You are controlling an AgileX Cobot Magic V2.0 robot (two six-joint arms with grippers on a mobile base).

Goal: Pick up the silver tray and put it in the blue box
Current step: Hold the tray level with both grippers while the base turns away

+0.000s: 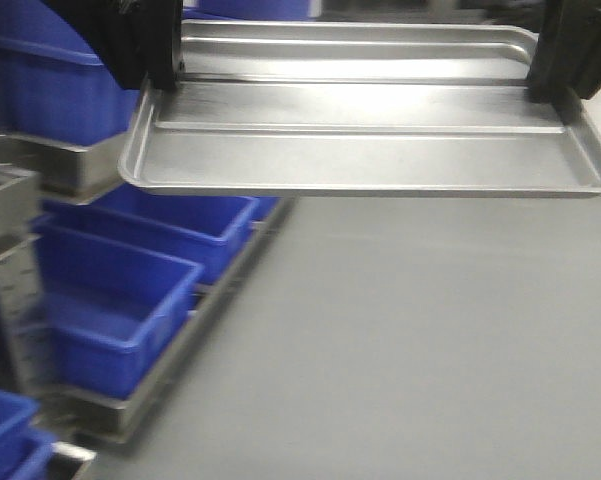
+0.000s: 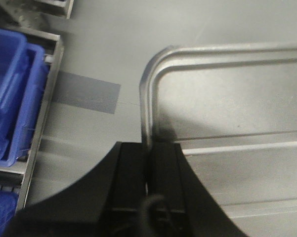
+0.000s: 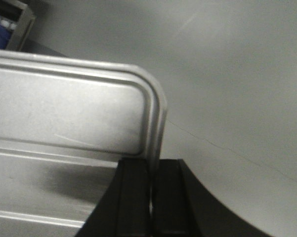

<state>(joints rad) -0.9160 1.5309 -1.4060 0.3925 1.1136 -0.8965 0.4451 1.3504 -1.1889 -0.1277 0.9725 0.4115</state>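
The silver tray (image 1: pixel 370 130) is shiny, with a raised rim and two long ridges, and hangs level in the air above the grey floor. My left gripper (image 1: pixel 168 85) is shut on its left rim, which the left wrist view shows pinched between the jaws (image 2: pixel 149 148) beside the tray floor (image 2: pixel 227 98). My right gripper (image 1: pixel 560 90) is shut on the right rim, seen pinched in the right wrist view (image 3: pixel 152 165) next to the tray's corner (image 3: pixel 64 108). A deep blue box (image 1: pixel 50 85) stands at the upper left, behind and left of the tray, partly hidden.
A row of smaller blue bins (image 1: pixel 130 300) sits in metal frames (image 1: pixel 140 400) along the left side, also seen in the left wrist view (image 2: pixel 10 98). A metal rack (image 1: pixel 10 260) stands at the left edge. A darker grey patch (image 2: pixel 86 91) marks the floor (image 1: pixel 400 350).
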